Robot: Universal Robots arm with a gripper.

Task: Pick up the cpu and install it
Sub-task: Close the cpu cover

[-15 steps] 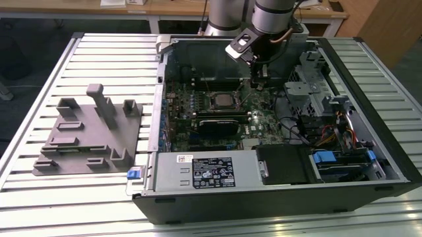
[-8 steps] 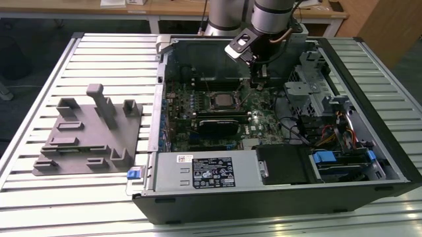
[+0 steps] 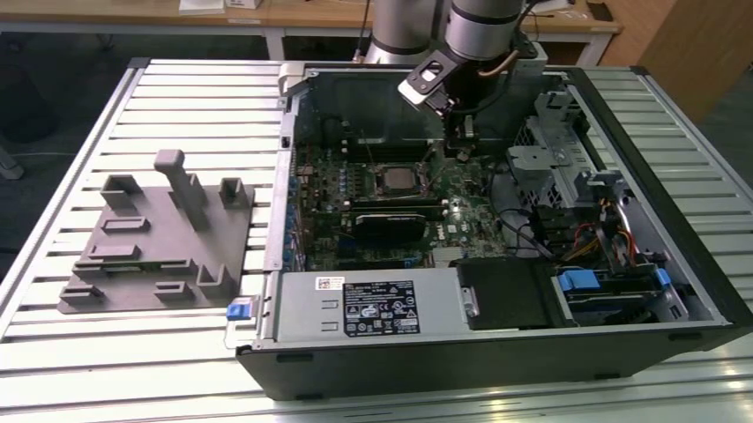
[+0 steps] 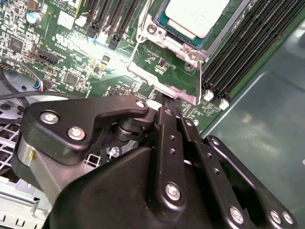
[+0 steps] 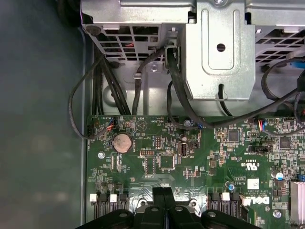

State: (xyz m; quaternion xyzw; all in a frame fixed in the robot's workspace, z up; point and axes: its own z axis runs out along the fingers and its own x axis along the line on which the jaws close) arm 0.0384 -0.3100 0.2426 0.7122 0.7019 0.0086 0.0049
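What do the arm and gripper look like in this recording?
The arm is a silvery-grey tube with a tan cable beside it. The gripper is matte black: jointed linkage bars with silver screw heads, narrowing to two slim fingers.

Robot at work: the silver-grey arm (image 3: 482, 26) enters the exterior view at twelve o'clock. Its wrist (image 3: 471, 84) is turned straight down, and the black gripper (image 3: 461, 145) hangs just off centre toward one o'clock. In both wrist views the two slim black fingers (image 4: 164, 133) (image 5: 158, 193) lie pressed flat together with nothing between them, the bolted linkage arms (image 4: 90, 119) folded in close on either side.
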